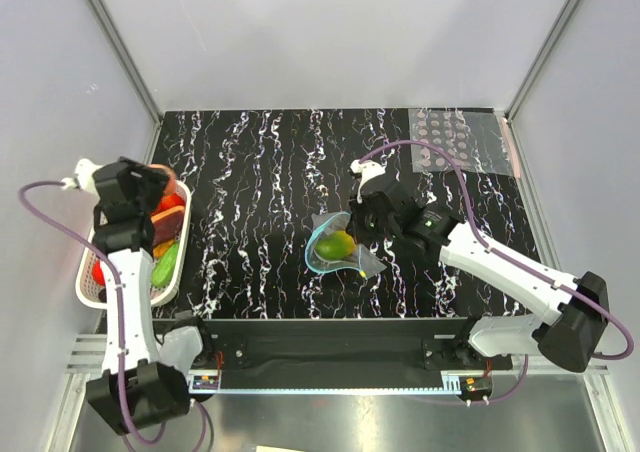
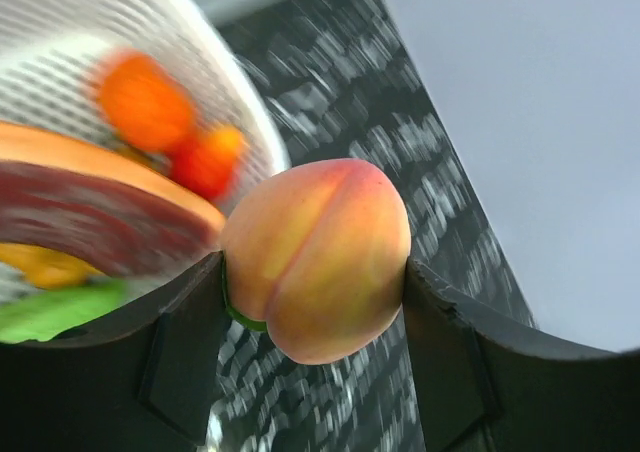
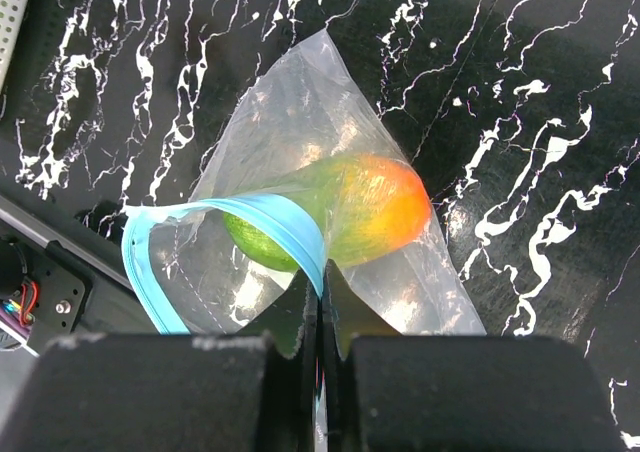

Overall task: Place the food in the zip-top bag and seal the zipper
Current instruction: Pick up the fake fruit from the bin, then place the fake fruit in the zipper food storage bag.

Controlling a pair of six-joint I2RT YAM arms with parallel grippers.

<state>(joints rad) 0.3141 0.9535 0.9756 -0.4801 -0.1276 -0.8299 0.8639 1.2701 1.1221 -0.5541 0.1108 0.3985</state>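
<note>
now, peach-pink fruit [image 2: 320,257] clamped between jaws of left gripper [image 2: 315,272], right gripper [image 3: 322,307] pinched shut on blue zipper [image 3: 270,217] of clear bag [image 3: 300,102], green-orange fruit [image 3: 370,207] inside

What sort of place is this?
Probably a robot test cell: grey panels in metal framing enclose a black marbled table, the left arm and right arm are bolted at its near edge, and the basket holds what looks like toy food.

Right pincer [image 3: 320,287] is pinching the light blue zipper [image 3: 270,217] at the near edge of the zip-top bag [image 3: 300,112], jaws pressed together on it. Bag is hanging from the pincer over the black marbled counter [image 3: 520,92], mouth gaping leftward. Green-and-orange fruit [image 3: 370,207] is sitting inside the bag, just beyond the zipper.
</note>
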